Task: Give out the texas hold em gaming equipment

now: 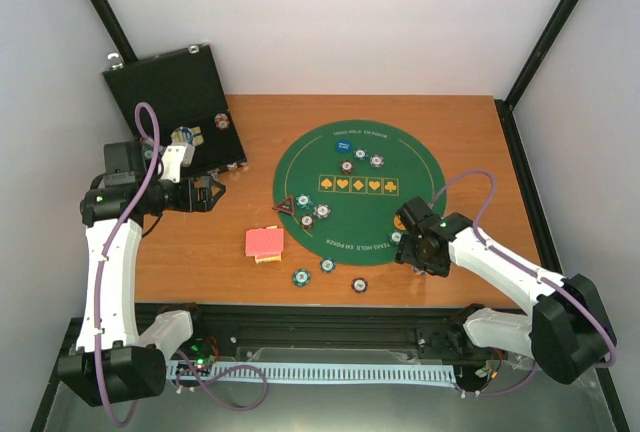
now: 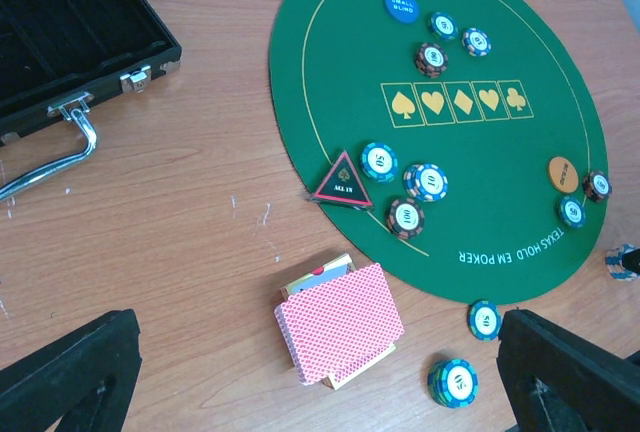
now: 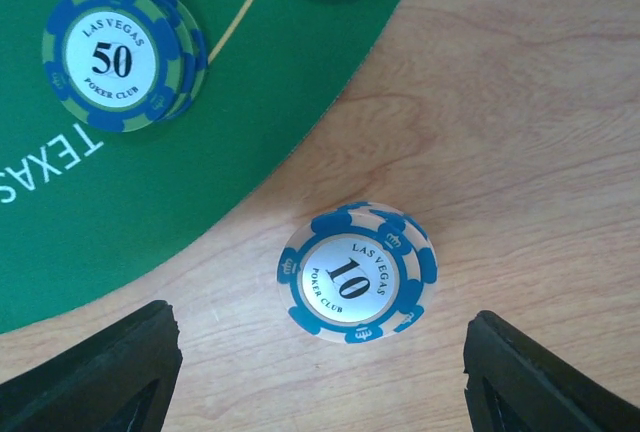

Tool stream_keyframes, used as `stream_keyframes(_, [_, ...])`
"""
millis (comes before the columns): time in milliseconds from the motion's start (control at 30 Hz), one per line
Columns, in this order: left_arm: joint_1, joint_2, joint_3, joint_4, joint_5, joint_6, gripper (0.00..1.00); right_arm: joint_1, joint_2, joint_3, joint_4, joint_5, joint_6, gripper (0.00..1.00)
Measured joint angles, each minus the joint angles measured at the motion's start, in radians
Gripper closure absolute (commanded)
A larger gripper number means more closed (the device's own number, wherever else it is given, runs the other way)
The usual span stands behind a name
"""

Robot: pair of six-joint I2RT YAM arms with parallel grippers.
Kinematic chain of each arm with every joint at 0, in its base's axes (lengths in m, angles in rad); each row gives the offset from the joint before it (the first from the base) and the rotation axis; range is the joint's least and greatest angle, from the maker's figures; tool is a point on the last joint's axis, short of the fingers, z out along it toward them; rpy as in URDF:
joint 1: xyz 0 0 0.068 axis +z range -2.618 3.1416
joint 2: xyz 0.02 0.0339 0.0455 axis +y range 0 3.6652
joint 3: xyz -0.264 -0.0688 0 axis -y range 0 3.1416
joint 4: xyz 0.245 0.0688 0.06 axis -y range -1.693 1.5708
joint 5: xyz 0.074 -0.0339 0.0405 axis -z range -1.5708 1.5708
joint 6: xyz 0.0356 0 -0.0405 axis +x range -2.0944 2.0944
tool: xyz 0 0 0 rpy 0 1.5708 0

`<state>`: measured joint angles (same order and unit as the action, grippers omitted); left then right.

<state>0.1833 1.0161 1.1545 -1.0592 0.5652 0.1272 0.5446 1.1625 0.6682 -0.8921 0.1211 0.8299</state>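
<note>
A round green poker mat carries several chips, a blue button, an orange button and a dark triangular marker at its left edge. A red-backed card deck lies on the wood on top of its box, left of the mat. My left gripper is open and empty, held above the table left of the deck. My right gripper is open, low over a blue-white 10 chip stack on the wood, just off the mat's right edge. A teal 50 chip lies on the mat nearby.
An open black chip case stands at the back left with a few chips inside; its handle points toward the table. Loose teal chips lie on the wood near the front edge.
</note>
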Motion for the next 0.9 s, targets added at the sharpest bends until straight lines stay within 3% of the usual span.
stream_keyframes(333, [0.0, -0.001, 0.0, -0.012, 0.0, 0.0, 0.0, 0.0, 0.019, -0.008, 0.002, 0.01, 0.01, 0.25])
stream_keyframes(900, [0.0, 0.0, 0.001, -0.013, 0.0, 0.0, 0.0, 0.0, 0.051, -0.082, 0.048, 0.008, 0.032, 0.41])
